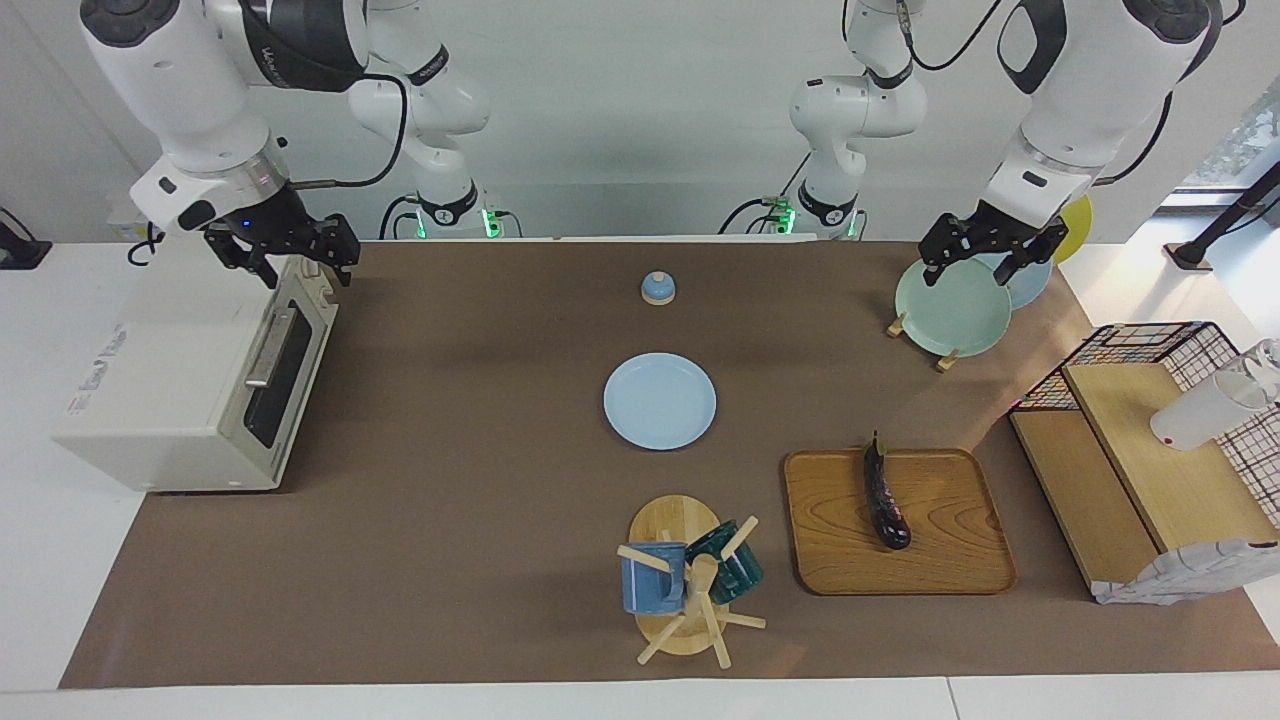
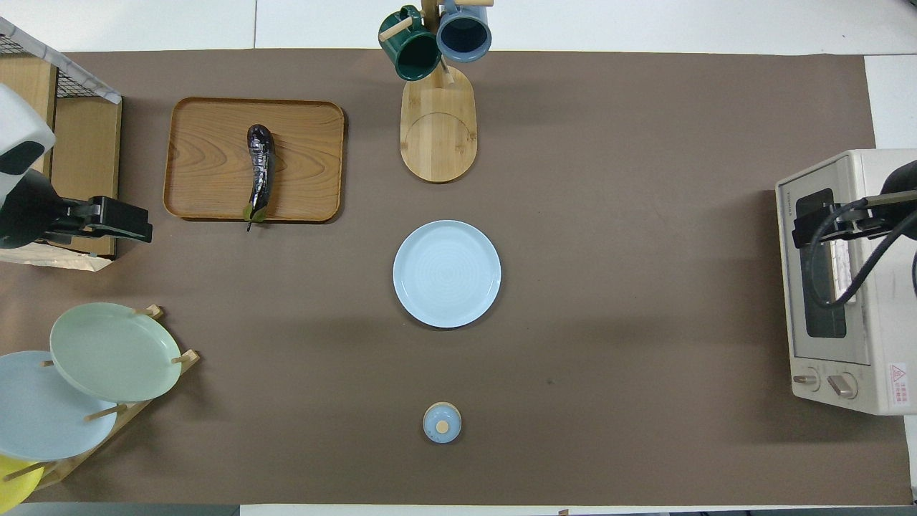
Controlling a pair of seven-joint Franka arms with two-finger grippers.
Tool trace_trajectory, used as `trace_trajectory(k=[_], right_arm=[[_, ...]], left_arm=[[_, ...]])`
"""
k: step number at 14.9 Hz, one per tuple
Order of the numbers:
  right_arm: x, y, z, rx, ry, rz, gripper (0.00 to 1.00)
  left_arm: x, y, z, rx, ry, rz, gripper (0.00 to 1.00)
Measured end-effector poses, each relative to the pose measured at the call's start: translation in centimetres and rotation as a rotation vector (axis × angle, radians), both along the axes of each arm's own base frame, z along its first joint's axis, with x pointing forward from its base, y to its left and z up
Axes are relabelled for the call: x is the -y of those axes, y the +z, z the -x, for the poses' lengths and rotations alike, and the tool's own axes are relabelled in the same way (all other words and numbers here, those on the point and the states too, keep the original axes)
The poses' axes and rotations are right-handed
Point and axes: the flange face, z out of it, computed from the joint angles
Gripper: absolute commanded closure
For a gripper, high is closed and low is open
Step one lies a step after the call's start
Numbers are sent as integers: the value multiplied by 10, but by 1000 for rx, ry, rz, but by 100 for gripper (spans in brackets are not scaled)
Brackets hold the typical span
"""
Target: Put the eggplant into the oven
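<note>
The eggplant (image 1: pixel 885 500) (image 2: pixel 260 172) is dark purple and glossy and lies crosswise on a wooden tray (image 1: pixel 950 560) (image 2: pixel 308 143), with nothing touching it. The off-white oven (image 1: pixel 190 380) (image 2: pixel 845 287) stands at the right arm's end of the table with its glass door shut. My right gripper (image 1: pixel 300 268) (image 2: pixel 799 233) hovers open over the oven's upper front edge and holds nothing. My left gripper (image 1: pixel 975 272) (image 2: pixel 143 226) hangs open and empty in the air at the left arm's end, near the plate rack, well apart from the eggplant.
A light blue plate (image 1: pixel 660 400) lies mid-table, with a small blue lidded jar (image 1: pixel 657 288) nearer to the robots. A mug tree (image 1: pixel 690 580) holds two mugs beside the tray. A plate rack (image 1: pixel 950 310) and a wire basket with wooden shelves (image 1: pixel 1150 440) stand at the left arm's end.
</note>
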Motion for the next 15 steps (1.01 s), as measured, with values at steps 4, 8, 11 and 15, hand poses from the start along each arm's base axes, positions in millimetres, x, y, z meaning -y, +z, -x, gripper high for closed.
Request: trace_trajectory(k=[4,8,11,15], right_arm=[[44,-41,5,67,18,2,100],[53,-80,14,18,-129,37,100],[61,-98,12,-11,-146,143,100],[65,-117,12,-32,-145,174,100]], left_arm=[[1,1,-3,23,0,3,0],[1,2,-7,47,1,8,0],[3,0,-8,46,0,15,0],[5,-21,-25,47,4,29,0]])
